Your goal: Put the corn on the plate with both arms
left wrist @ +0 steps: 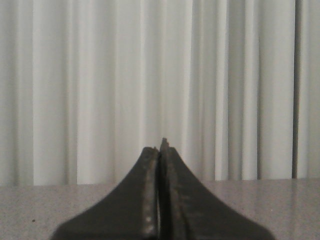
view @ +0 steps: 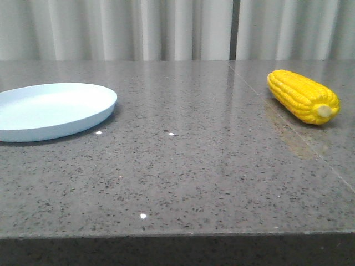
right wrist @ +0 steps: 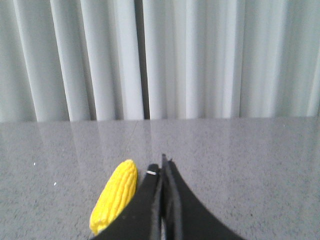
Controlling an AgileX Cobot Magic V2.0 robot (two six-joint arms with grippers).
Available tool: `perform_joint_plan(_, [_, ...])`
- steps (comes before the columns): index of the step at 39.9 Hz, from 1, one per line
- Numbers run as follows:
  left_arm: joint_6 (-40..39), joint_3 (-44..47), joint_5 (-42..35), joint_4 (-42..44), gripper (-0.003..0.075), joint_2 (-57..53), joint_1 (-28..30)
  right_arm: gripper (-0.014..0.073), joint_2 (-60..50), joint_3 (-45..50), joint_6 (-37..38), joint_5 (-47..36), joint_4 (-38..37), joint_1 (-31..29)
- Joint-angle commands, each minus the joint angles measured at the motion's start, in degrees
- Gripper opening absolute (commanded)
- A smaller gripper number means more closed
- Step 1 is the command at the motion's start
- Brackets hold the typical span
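The yellow corn (view: 303, 96) lies on the grey stone table at the far right, its pale stub end towards the camera. The pale blue plate (view: 50, 110) sits at the far left, empty. Neither gripper shows in the front view. In the right wrist view the corn (right wrist: 115, 195) lies on the table well below and beyond my right gripper (right wrist: 163, 165), whose jaws are pressed together and empty. In the left wrist view my left gripper (left wrist: 161, 148) is shut and empty, facing the curtain, with neither corn nor plate in sight.
The speckled grey table (view: 183, 166) has its front edge near the bottom of the front view. A seam (view: 288, 122) runs through the tabletop near the corn. White curtains (view: 166, 27) hang behind the table.
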Motion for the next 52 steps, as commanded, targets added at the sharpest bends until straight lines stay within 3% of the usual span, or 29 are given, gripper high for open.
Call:
perform_joint_plan(1, [-0.58, -6.59, 5.78, 0.21, -0.002, 6.66, 0.01, -0.0113, 6.72, -5.94, -0.45, 1.35, 0.03, -0.45])
perform_joint_plan(5, [0.1, -10.04, 10.72, 0.21, -0.002, 13.58, 0.01, -0.0113, 12.75, -8.44, -0.45, 1.4, 0.03, -0.45])
perform_joint_plan(11, [0.1, -10.76, 9.01, 0.21, -0.002, 18.37, 0.01, -0.0099, 16.15, -8.66, -0.45, 0.42, 0.03, -0.45])
perform_joint_plan(15, [0.1, -10.76, 8.45, 0.21, 0.0016, 18.43, 0.01, 0.0003, 16.16, -8.66, -0.45, 0.49, 0.03, -0.45])
perform_joint_plan(18, [0.1, -10.76, 8.45, 0.21, 0.0132, 18.43, 0.01, 0.016, 16.16, -8.66, -0.45, 0.91, 0.03, -0.45])
perform_joint_plan(22, [0.1, -10.76, 8.45, 0.21, 0.0408, 18.43, 0.01, 0.0413, 16.16, -8.66, -0.45, 1.75, 0.03, -0.45])
perform_joint_plan(26, [0.1, -10.76, 8.45, 0.21, 0.065, 18.43, 0.01, 0.057, 16.16, -8.66, -0.45, 1.96, 0.03, -0.45])
perform_joint_plan(28, [0.1, -10.76, 8.45, 0.21, 0.0689, 18.43, 0.01, 0.0599, 16.16, -8.66, -0.45, 1.96, 0.03, -0.45])
perform_joint_plan(40, [0.1, -10.76, 8.17, 0.0, 0.0692, 21.26, 0.01, 0.0601, 16.16, -8.66, -0.45, 1.96, 0.03, -0.45])
perform_joint_plan(46, [0.1, -13.9, 10.41, -0.29, 0.0692, 30.98, 0.01, 0.0601, 16.16, -8.66, -0.45, 1.96, 0.03, -0.45])
perform_joint_plan(52, [0.1, -21.32, 18.55, -0.41, 0.0692, 43.36, 0.01, 0.0601, 16.16, -8.66, -0.45, 1.96, 0.03, -0.45])
